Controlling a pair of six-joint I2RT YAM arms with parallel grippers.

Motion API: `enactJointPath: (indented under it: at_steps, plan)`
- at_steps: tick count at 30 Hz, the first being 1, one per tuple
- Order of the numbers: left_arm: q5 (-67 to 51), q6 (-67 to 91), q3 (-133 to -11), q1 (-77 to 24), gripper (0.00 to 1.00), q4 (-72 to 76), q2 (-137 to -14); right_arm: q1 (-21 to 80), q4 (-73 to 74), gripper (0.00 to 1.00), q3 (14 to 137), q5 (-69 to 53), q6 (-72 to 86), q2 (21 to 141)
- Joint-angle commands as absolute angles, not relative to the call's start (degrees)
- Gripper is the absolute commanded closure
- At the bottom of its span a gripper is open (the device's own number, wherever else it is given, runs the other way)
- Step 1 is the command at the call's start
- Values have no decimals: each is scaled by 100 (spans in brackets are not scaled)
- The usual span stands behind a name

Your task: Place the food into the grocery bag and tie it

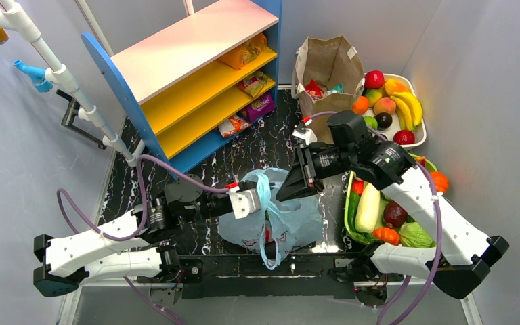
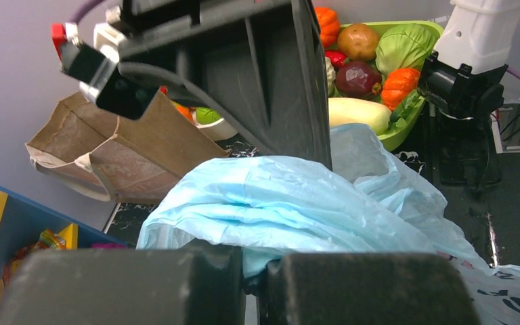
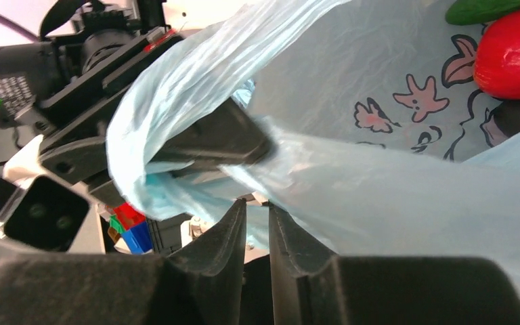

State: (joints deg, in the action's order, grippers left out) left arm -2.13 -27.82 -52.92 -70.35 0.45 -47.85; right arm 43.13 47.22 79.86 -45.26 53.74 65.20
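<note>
the left end effector [image 2: 256,264], nearest the lens, is clenched on a fold of the light-blue grocery bag [image 2: 277,203]. the bag sits crumpled on the black desk [image 1: 264,145] between the two arms. the right end effector [image 3: 257,213] is slightly parted just beside the bag's film, gripping nothing.

Thin translucent plastic carrier bag [image 1: 298,223] was light blue, printed with pink starfish [image 3: 420,101] outlined dark. Tabletop [image 1: 261,145] was black, veined white. Stiff paper bag [image 1: 328,64] was brown.
</note>
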Motion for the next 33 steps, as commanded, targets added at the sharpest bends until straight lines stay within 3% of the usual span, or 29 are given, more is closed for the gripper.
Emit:
enactJointPath:
  at_steps: [1,17,24,33]
  plan:
    - [-232,-2463,-5664,-7049,100,-215,-4818,4330,4125,76,7758,-4689,5275,6552]
    - [267,-1676,-6021,-7048,100,-566,-4964,4848,2126,79,7175,-5455,5214,6877]
    - [556,-1192,-6192,-7044,100,-813,-4988,4983,994,67,6486,-5595,5300,6460]
    - [901,-723,-6380,-7049,100,-949,-5100,5104,-211,60,5797,-5351,5308,5908]
